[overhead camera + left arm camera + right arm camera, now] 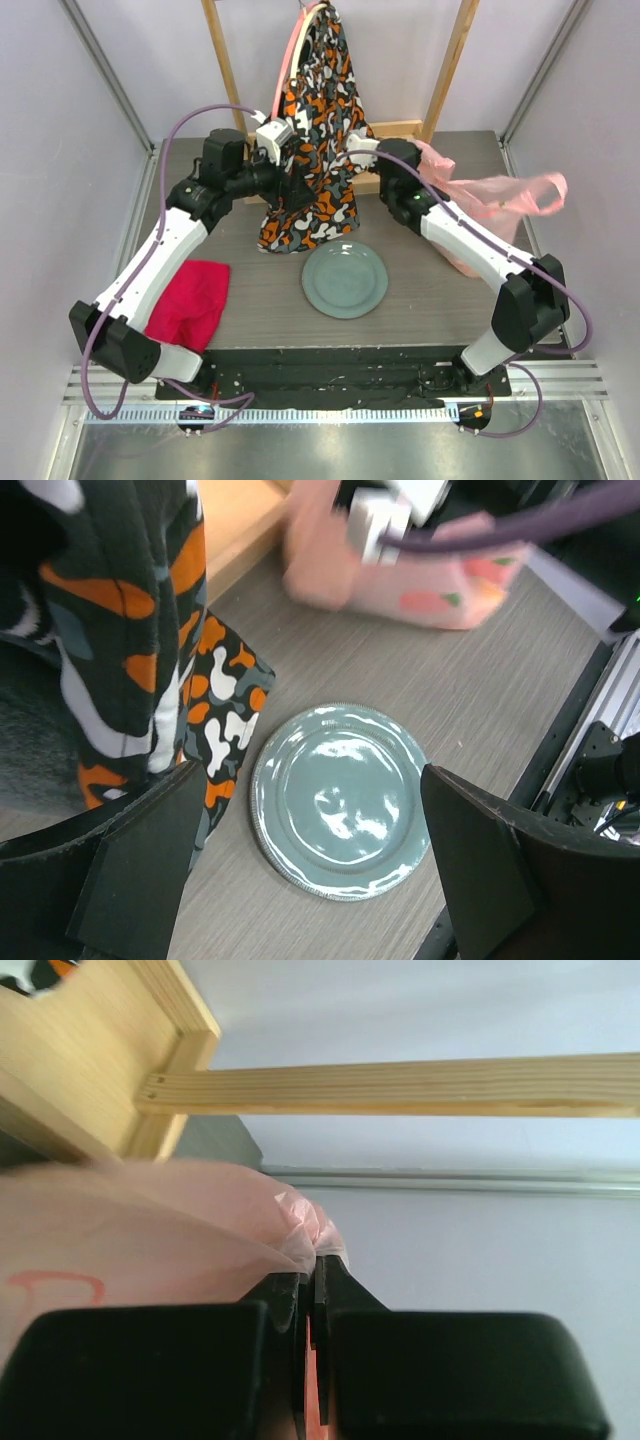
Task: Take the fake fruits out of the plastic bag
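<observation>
The pink plastic bag (490,200) lies at the back right of the table, with one handle loop stretched out to the right. My right gripper (312,1265) is shut on a bunched edge of the bag (130,1230) and points at the back wall. In the top view its fingertips sit by the bag's left end (425,160). The bag also shows blurred in the left wrist view (420,580), with orange and green shapes showing through it. No fake fruit shows clearly. My left gripper (310,780) is wide open and empty, high above the plate, beside the garment (283,165).
A grey-green plate (345,280) sits mid-table and also shows in the left wrist view (340,800). An orange-black-white garment (315,120) hangs from the wooden frame (450,60) at the back. A red cloth (190,300) lies front left.
</observation>
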`<state>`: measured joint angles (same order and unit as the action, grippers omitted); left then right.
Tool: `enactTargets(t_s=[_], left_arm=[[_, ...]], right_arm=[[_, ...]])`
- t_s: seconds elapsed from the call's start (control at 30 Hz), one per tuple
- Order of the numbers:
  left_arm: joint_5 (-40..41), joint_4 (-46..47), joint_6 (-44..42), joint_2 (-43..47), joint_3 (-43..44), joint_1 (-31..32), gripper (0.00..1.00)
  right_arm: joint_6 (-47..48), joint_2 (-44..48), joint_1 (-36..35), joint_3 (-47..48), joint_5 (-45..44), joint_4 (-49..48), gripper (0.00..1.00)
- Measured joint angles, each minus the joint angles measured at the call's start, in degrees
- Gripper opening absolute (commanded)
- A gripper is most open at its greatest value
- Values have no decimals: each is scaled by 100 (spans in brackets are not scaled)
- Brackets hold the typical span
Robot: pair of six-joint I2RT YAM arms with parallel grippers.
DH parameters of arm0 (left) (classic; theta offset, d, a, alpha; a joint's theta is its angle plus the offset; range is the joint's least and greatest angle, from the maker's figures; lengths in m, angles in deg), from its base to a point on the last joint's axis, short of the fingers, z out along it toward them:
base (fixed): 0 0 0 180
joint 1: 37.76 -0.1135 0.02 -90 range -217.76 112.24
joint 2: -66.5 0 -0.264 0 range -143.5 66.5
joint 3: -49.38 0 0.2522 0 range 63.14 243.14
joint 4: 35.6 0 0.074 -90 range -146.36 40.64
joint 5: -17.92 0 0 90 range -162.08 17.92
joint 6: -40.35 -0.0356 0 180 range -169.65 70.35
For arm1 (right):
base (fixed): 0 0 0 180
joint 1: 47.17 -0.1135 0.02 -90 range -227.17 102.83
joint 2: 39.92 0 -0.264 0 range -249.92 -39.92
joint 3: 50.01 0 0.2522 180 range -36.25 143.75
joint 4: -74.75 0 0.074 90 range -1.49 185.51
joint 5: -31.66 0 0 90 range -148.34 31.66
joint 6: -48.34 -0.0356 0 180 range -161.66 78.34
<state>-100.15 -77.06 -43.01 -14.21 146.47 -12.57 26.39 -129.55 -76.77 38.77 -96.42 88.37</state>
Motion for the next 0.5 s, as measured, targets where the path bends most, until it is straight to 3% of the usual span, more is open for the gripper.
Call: enactTargets(t_s=[0.07,0.1,0.2,0.3,0.5], left_arm=[[-2,35,39,122,0,-9,94],[-9,61,48,170,0,-11,94],[-61,118,81,238,0,-20,94],[-70,136,142,249,-33,-20,94],[-55,-140,-179,-98,404,44,94]], right_arm=[[-210,0,-238,28,-59,146,33],[-332,0,-306,28,-87,269,51],[-866,59,-358,-37,-127,765,74],[-1580,433,-352,-170,-48,1631,81],[-3049,1834,-299,433,503,3366,83]])
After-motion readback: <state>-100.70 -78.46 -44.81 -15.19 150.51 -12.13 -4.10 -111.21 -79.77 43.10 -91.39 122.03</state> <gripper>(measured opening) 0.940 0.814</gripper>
